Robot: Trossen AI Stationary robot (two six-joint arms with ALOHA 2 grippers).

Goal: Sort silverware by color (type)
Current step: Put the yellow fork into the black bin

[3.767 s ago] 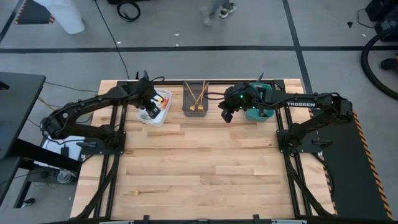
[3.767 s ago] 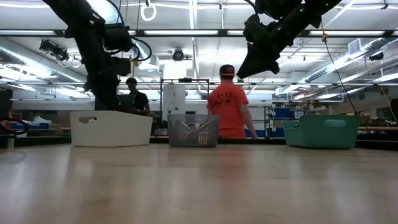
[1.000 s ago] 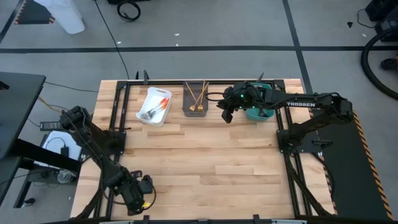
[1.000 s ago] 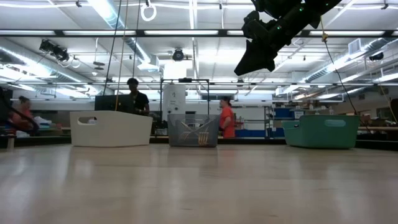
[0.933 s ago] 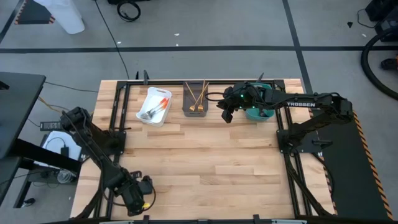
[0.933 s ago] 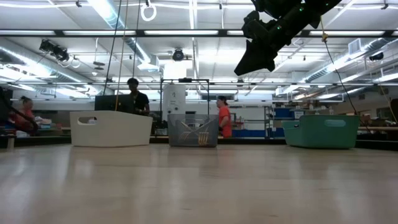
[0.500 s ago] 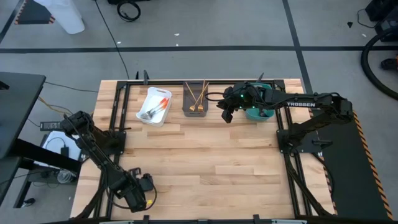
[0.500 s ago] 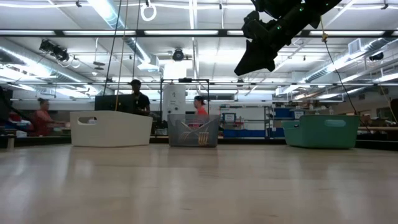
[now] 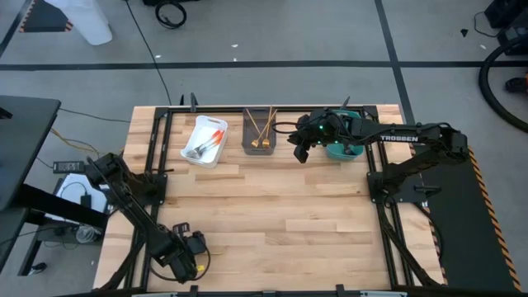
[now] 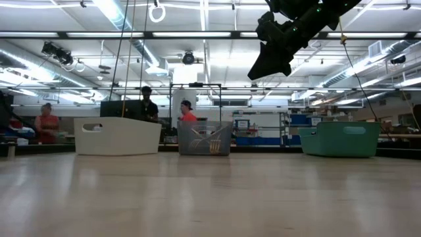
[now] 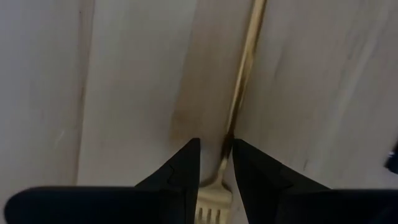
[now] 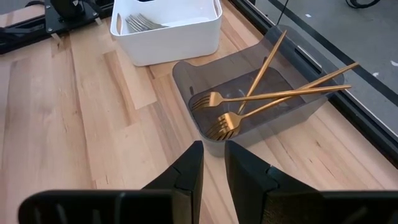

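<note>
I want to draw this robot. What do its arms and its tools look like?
Both arms are black and jointed, made of slim links. The right arm has white letters along it and a small green light near its wrist. Each tool ends in two black pointed fingers, like a beak. The left tool looks like a chunky black block, with thin black cables beside it.

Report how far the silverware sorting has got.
Done: three gold forks lie in the grey bin, and silver-headed pieces sit in the white bin. In hand: the left gripper, at the table's near left corner, straddles the neck of one last gold fork, which lies flat on the wood. Left: lift it and carry it to the grey bin. The right gripper waits beside the teal bin.
</note>
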